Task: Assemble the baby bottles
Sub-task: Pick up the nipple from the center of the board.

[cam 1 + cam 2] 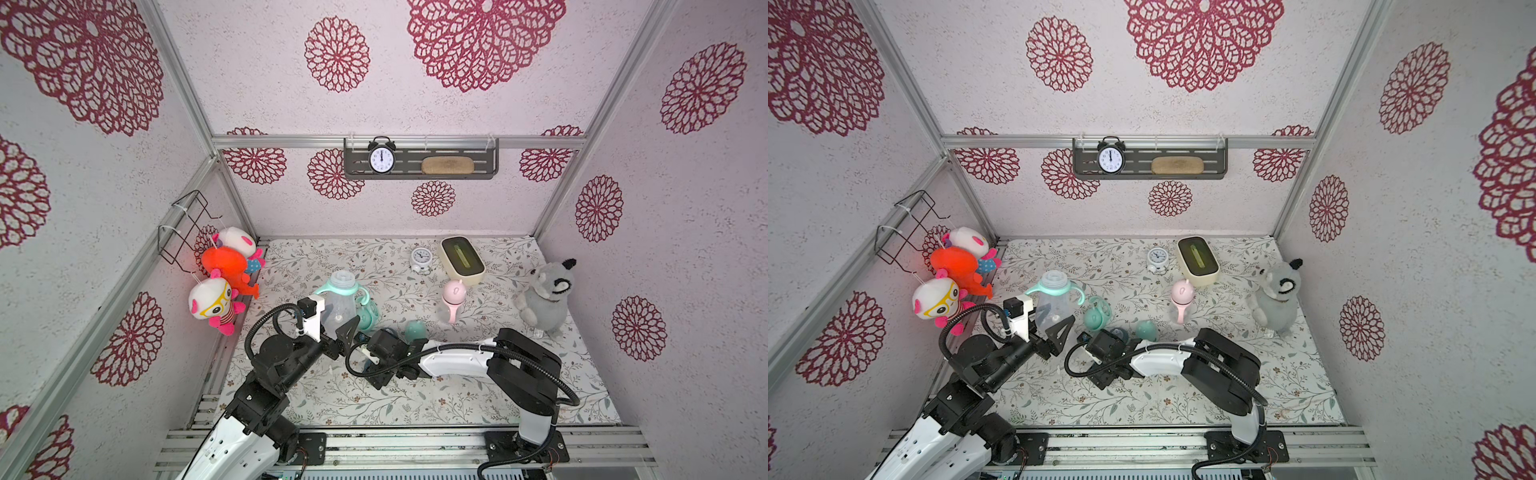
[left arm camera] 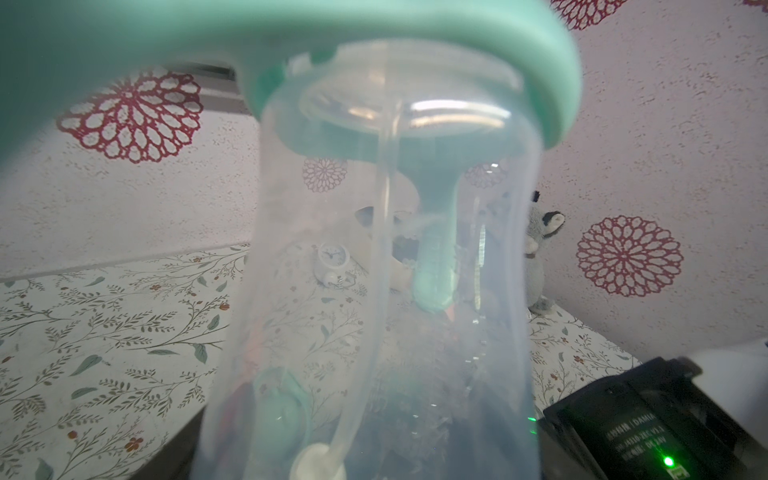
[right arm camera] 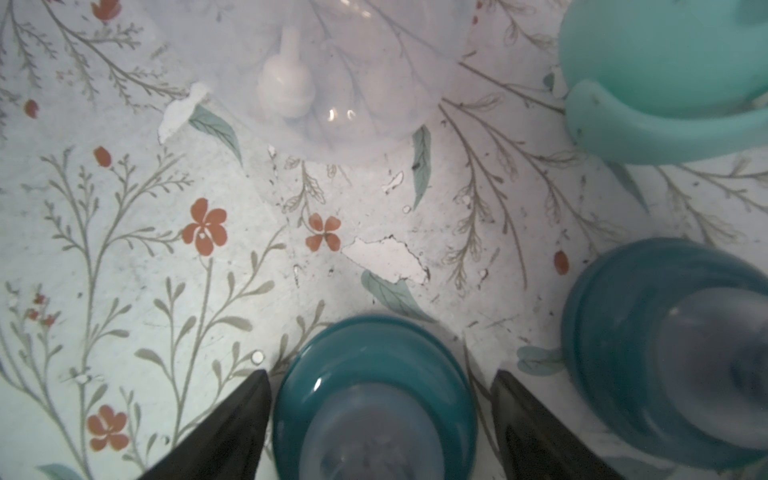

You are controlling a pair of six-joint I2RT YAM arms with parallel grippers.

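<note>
My left gripper (image 1: 334, 328) is shut on a clear baby bottle (image 1: 340, 307) (image 2: 374, 291) and holds it upright; the bottle wears a mint handle ring (image 2: 415, 62) and has a straw inside. My right gripper (image 3: 380, 374) (image 1: 1083, 337) stands open low over the mat, one jaw on each side of a teal nipple collar (image 3: 374, 399). A second teal collar (image 3: 665, 353) (image 1: 1117, 334) stands beside it. A loose mint handle ring (image 1: 1096, 311) and a mint dome cap (image 1: 415, 330) lie close by. A pink capped bottle (image 1: 451, 301) stands further right.
A small white alarm clock (image 1: 421, 259) and a cream box (image 1: 462, 259) stand at the back of the floral mat. A grey plush animal (image 1: 544, 295) sits at the right. Plush toys (image 1: 224, 270) hang on the left wall.
</note>
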